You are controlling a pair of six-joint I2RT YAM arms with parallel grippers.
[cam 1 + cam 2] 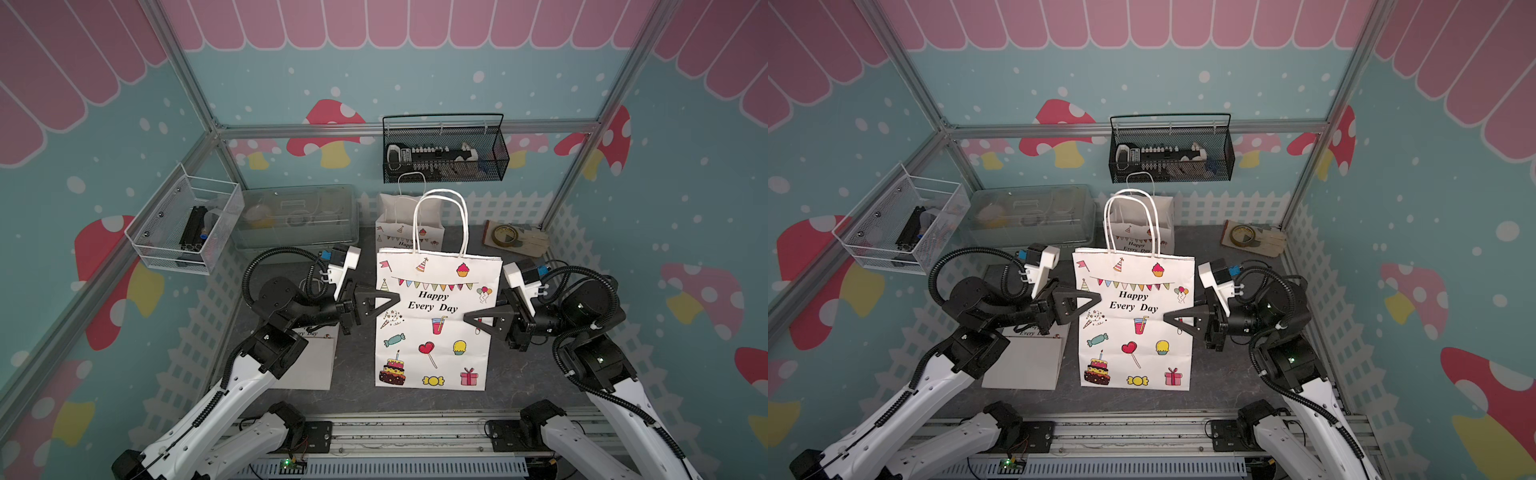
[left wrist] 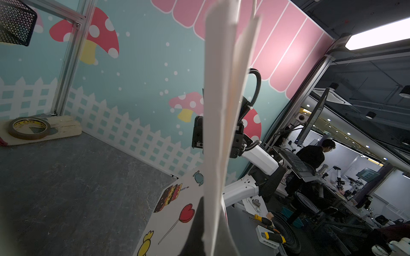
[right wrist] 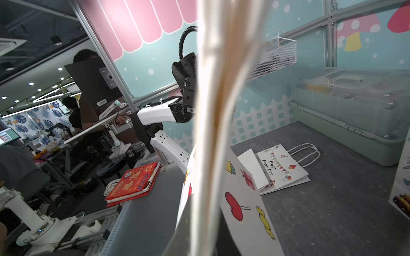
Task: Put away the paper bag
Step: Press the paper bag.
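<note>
- Both top views: the paper bag (image 1: 436, 332) (image 1: 1136, 332) is pressed flat with its printed face towards the camera. It sits mid-tabletop (image 1: 532, 374) between the arms; whether its bottom rests there is unclear.
- The left gripper (image 1: 392, 297) has its jaws pinched on the bag's left edge, and the right gripper (image 1: 467, 318) on its right edge.
- Left wrist: the bag's edge runs out from between closed jaws.
- Right wrist: the edge is clamped likewise, and a folded bag (image 3: 281, 168) lies flat beyond it.
</note>
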